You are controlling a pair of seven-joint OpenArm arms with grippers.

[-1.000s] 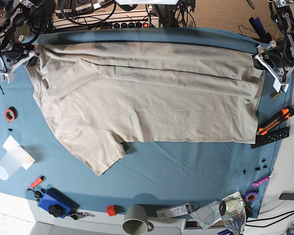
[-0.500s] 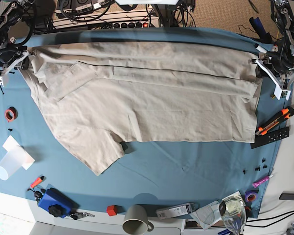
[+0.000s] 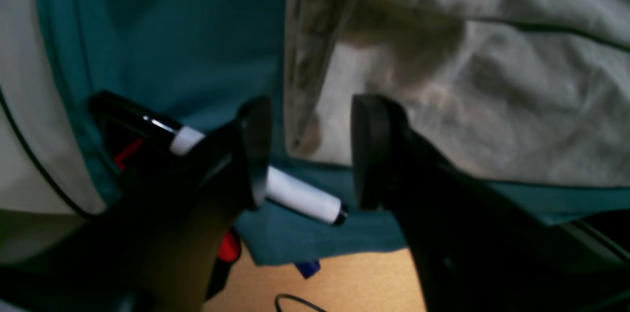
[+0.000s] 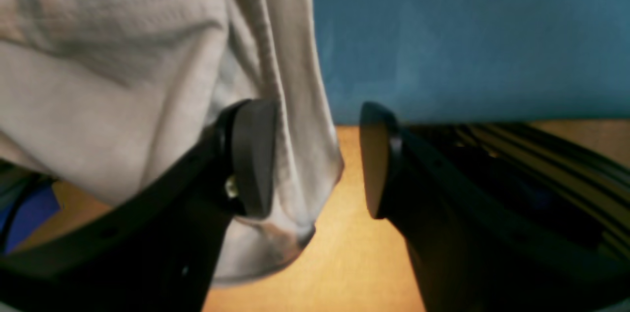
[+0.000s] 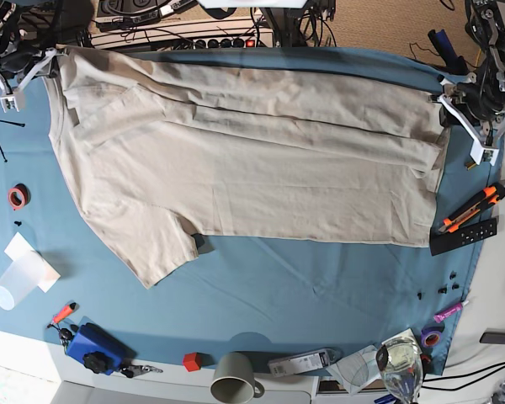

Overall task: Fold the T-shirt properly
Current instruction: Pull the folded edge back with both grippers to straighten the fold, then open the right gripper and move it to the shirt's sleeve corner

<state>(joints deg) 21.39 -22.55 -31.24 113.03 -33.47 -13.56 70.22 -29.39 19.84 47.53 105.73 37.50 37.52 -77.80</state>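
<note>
The beige T-shirt (image 5: 252,160) lies spread across the blue-teal table cloth (image 5: 320,286), its far long edge folded over, one sleeve pointing to the near left. My left gripper (image 5: 456,108) is at the shirt's right end. In the left wrist view it (image 3: 310,154) is open, with the shirt's hem corner (image 3: 305,125) showing between the jaws. My right gripper (image 5: 32,71) is at the shirt's far left corner. In the right wrist view it (image 4: 315,154) is open, and shirt fabric (image 4: 98,56) drapes against one finger (image 4: 251,154) past the table edge.
A black-and-white marker (image 3: 300,196) lies under the left gripper. An orange utility knife (image 5: 471,208) and a black strip (image 5: 465,236) lie at the right edge. A red tape roll (image 5: 18,197), a clear cup (image 5: 17,282), a blue object (image 5: 94,347), a mug (image 5: 232,379) and a glass (image 5: 400,366) line the left and near edges.
The shirt has slid toward the table's far edge, and its sleeve moved up and left. The right arm, on the base view's left, moved further up and left. The left arm barely moved.
</note>
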